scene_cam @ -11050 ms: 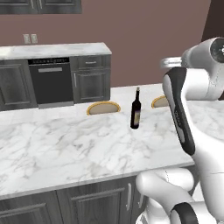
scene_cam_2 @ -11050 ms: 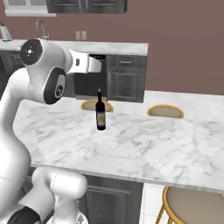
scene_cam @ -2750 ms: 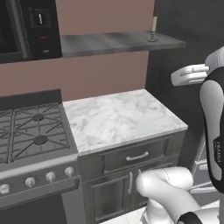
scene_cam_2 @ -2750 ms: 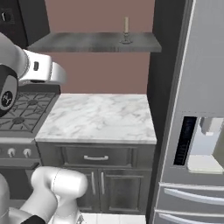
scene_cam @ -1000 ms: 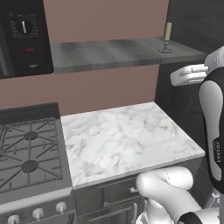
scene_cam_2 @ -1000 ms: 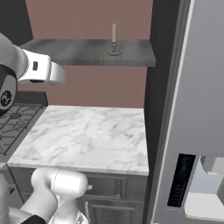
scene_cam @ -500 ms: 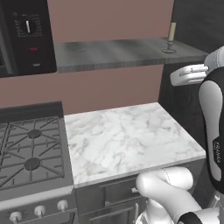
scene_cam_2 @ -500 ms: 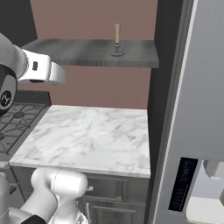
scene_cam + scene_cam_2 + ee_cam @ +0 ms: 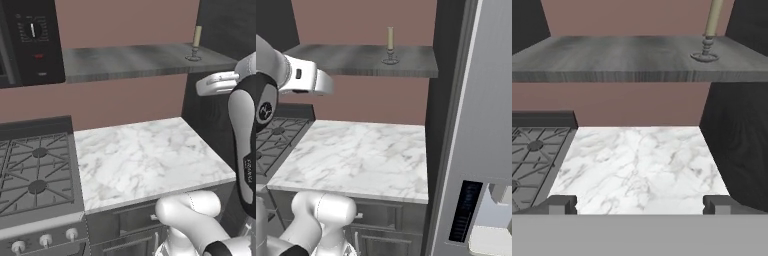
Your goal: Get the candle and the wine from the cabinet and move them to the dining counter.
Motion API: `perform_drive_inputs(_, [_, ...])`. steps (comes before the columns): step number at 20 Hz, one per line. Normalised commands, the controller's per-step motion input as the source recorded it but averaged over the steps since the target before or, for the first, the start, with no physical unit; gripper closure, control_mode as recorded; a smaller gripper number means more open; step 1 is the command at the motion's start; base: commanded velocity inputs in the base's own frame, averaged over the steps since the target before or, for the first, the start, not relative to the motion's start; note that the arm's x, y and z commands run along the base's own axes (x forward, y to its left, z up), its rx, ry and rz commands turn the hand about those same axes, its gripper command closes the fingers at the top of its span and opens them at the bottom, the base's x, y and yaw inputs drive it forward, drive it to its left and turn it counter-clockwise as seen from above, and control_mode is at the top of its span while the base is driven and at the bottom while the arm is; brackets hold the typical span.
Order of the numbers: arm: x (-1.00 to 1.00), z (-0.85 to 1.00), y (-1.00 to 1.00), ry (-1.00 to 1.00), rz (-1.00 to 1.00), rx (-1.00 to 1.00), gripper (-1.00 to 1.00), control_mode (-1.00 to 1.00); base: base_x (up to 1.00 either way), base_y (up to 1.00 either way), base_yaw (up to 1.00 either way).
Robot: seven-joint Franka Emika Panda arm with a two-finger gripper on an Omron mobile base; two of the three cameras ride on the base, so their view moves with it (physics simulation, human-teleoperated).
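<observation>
The end effector (image 9: 640, 204) is wide open and empty; the candle (image 9: 710, 31) stands upright on the cabinet (image 9: 612, 57), tall and narrow-based, so a glancing reach may topple it

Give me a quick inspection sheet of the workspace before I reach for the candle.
Surface: small marble top beside the gas stove, bare.
Job's things: candle upright in its holder near the right end of the cabinet shelf; nothing else seen on the shelf.
Clutter: nothing seen.
Tool: tool open, holding nothing, below shelf level and short of the candle.
Cables: nothing seen.
Surroundings: black microwave left of the shelf; refrigerator at right.
</observation>
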Motion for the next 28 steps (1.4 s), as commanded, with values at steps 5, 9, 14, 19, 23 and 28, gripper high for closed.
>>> perform_drive_inputs(5, [-0.02,0.57,-0.05,-0.09,-0.08,0.0,-1.0,-1.0,0.0,0.0,0.0])
perform_drive_inputs(9, [-0.04,0.59,-0.12,-0.11,-0.11,0.0,-1.0,-1.0,0.0,0.0,0.0])
perform_drive_inputs(14, [0.08,0.22,-0.5,-0.01,-0.18,0.0,-1.0,-1.0,0.0,0.0,0.0])
perform_drive_inputs(19, [0.24,0.03,-0.61,0.0,-0.14,0.0,-1.0,-1.0,0.0,0.0,0.0])
perform_drive_inputs(23, [0.4,-0.03,-0.36,-0.05,-0.06,0.0,-1.0,-1.0,0.0,0.0,0.0])
perform_drive_inputs(28, [0.49,-0.14,-0.03,-0.12,0.0,0.0,-1.0,-1.0,0.0,0.0,0.0])
